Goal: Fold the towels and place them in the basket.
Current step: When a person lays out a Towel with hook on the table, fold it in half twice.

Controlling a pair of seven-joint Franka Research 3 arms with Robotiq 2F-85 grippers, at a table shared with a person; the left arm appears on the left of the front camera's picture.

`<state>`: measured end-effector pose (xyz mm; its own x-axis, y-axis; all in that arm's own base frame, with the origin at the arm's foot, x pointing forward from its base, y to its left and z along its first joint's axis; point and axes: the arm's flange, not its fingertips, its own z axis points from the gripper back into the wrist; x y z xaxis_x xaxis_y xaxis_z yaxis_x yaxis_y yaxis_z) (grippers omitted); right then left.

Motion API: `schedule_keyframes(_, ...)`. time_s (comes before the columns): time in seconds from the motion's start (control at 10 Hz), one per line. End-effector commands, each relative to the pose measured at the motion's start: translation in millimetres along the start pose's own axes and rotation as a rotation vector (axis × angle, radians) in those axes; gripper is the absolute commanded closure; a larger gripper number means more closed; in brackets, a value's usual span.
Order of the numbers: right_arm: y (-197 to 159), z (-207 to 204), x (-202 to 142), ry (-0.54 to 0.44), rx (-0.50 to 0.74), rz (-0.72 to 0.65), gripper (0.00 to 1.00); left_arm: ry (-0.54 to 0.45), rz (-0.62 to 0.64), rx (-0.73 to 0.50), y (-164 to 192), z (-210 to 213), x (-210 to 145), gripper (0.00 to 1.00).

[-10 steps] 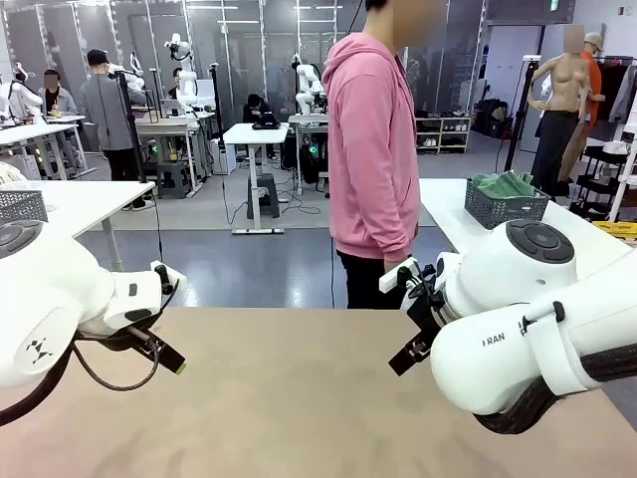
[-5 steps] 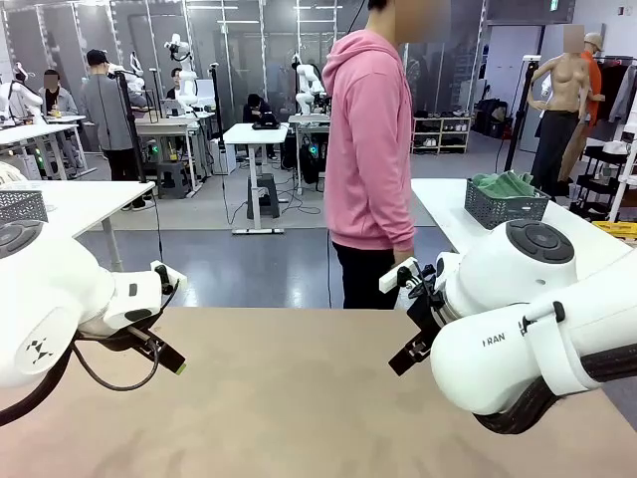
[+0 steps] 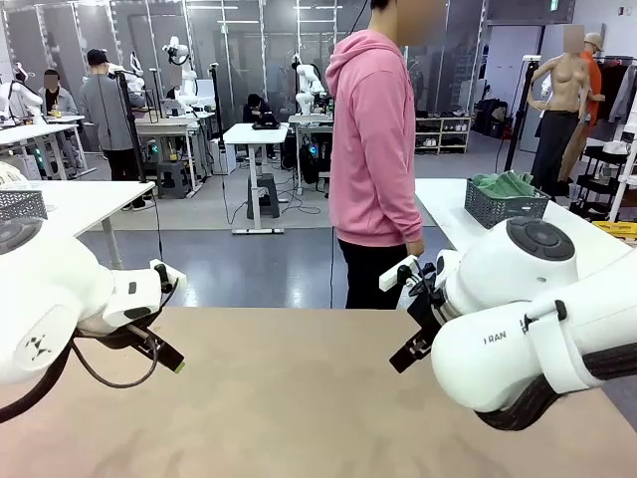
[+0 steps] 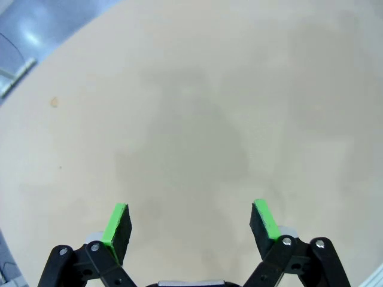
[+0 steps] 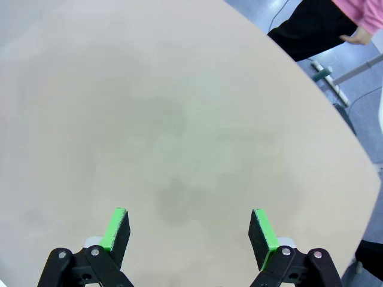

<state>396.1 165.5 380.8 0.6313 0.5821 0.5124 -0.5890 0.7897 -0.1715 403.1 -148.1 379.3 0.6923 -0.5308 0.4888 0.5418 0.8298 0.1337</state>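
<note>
A dark grey wire-mesh basket (image 3: 503,207) stands on a white table behind and to the right, with green towels (image 3: 506,184) bunched inside it. My left gripper (image 3: 161,346) hovers over the left part of the tan table (image 3: 289,398). It is open, and bare tabletop lies between its green pads (image 4: 117,222). On the right side my right gripper (image 3: 410,334) hangs open too, with nothing between its pads (image 5: 115,227). A person in a pink hoodie (image 3: 373,139) stands at the far edge.
The person's hand (image 3: 414,249) hangs close beyond my right gripper. In the right wrist view the person's dark trousers (image 5: 311,27) show past the table's rim. A second wire basket (image 3: 22,205) sits on a white table at far left.
The person has shifted a little to the right along the far edge. Neither arm has moved and both grippers stay open.
</note>
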Motion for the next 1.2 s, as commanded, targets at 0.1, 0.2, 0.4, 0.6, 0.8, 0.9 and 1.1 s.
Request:
schedule_keyframes(0.1,-21,85,53,-0.046,-0.007,-0.032,0.0,0.004,-0.01,-0.034,24,95,43,0.0)
schedule_keyframes(0.2,-33,121,66,-0.063,0.004,-0.018,0.0,0.003,-0.019,-0.027,28,128,51,0.0)
schedule_keyframes(0.4,-66,216,68,-0.102,-0.024,-0.006,0.0,0.0,-0.054,-0.053,34,223,56,0.0)
schedule_keyframes(0.6,-88,289,41,-0.093,0.006,-0.007,0.0,-0.034,-0.067,-0.069,42,311,35,0.0)
schedule_keyframes(0.8,-102,353,-4,-0.147,0.006,-0.009,0.0,-0.101,-0.087,-0.044,38,380,-4,0.0)
schedule_keyframes(0.9,-107,376,-25,-0.146,0.002,-0.04,0.0,-0.132,-0.075,-0.027,37,406,-24,0.0)
schedule_keyframes(1.1,-116,404,-56,-0.148,0.004,-0.081,0.0,-0.175,-0.031,0.013,38,440,-58,0.0)
